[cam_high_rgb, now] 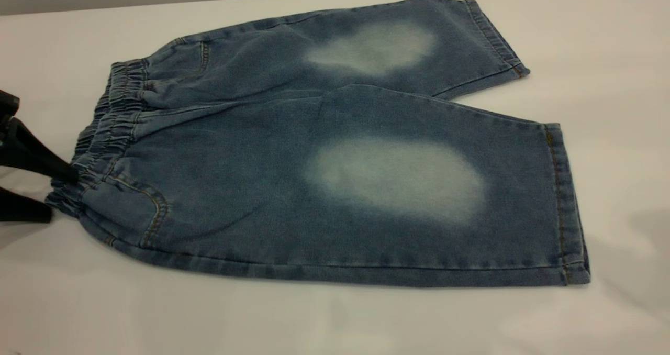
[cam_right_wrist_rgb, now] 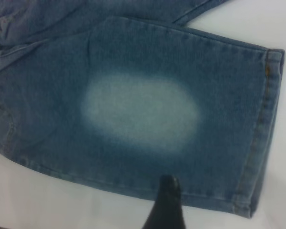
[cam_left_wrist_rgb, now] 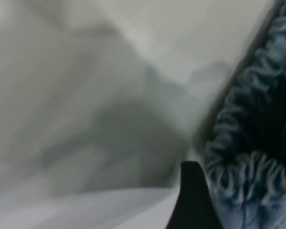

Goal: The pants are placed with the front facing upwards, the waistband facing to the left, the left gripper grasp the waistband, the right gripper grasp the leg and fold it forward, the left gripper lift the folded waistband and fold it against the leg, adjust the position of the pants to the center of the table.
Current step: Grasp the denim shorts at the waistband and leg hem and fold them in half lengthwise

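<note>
At your left gripper (cam_high_rgb: 55,195), the waistband (cam_high_rgb: 107,130) sits right against the jaws: they stand open, one finger above the gathered edge and one below on the desk (cam_high_rgb: 335,318), with nothing pinched yet. Beyond them the pants (cam_high_rgb: 335,151) lie flat and face up, both legs running away from the jaws. Your right gripper (cam_right_wrist_rgb: 166,200) hovers above the near edge of the near leg (cam_right_wrist_rgb: 143,109); only one fingertip shows, so I cannot tell how its jaws stand. Watch the close: the elastic is bunched, and if you catch only the top ruffle the band will likely slip out when lifted. A late right-hand grasp could drag the fold crooked.
</note>
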Controlling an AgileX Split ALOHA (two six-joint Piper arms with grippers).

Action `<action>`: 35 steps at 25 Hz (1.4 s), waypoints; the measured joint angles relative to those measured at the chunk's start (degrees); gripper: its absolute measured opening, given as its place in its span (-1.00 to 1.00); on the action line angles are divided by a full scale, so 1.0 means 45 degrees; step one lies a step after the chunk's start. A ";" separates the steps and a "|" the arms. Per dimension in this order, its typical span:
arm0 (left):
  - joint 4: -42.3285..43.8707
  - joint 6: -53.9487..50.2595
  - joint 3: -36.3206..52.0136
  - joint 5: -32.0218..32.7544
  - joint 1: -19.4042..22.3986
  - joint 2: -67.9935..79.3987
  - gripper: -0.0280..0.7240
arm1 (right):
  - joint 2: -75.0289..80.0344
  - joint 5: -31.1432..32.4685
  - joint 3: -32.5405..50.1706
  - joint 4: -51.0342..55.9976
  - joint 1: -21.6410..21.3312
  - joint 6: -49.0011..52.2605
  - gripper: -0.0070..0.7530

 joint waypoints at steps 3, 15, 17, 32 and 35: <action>-0.0850 0.0492 0.0000 0.0067 0.0000 0.0260 0.27 | 0.0000 0.0000 0.0000 0.0000 0.0000 0.0012 0.46; -0.1427 0.0658 -0.0002 -0.0037 0.0000 0.0740 -0.01 | 0.0016 0.0299 0.0000 0.0609 0.0000 0.0012 0.46; -0.1529 0.0658 0.0010 -0.0241 -0.0014 0.0755 -0.20 | 0.0157 0.0500 0.0000 0.0904 0.0000 -0.0009 0.46; -0.2097 0.1022 0.0010 -0.0358 -0.0025 0.0741 -0.60 | 0.5402 0.1068 0.0000 0.2586 0.0000 -0.0753 0.35; -0.2123 0.1032 0.0010 -0.0171 -0.0025 0.0741 -0.60 | 0.6825 0.1377 0.0000 0.3261 0.0000 -0.1619 0.33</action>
